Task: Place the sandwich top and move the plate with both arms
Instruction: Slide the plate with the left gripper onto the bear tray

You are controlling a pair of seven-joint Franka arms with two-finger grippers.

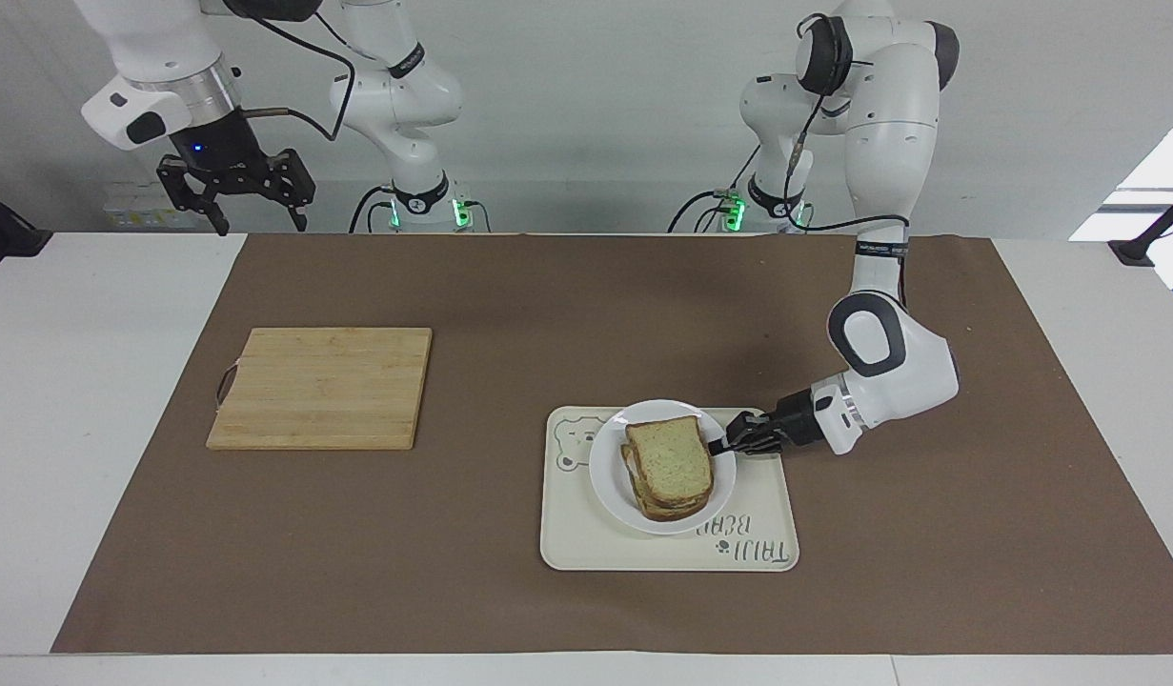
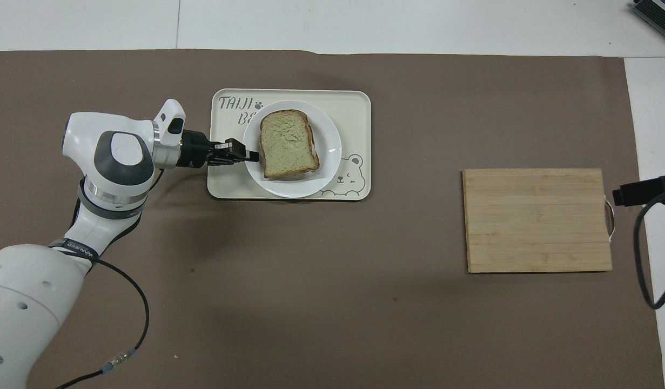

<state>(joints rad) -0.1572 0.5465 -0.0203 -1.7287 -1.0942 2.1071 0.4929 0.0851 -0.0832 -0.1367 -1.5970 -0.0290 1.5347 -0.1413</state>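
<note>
Glossy white plate, porous speckled sandwich top, smooth matt cream tray, grained wooden board, matt brown paper-like mat

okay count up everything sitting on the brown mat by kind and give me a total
Sandwich: 1
Plate: 1
Tray: 1
Cutting board: 1
Total: 4
</note>
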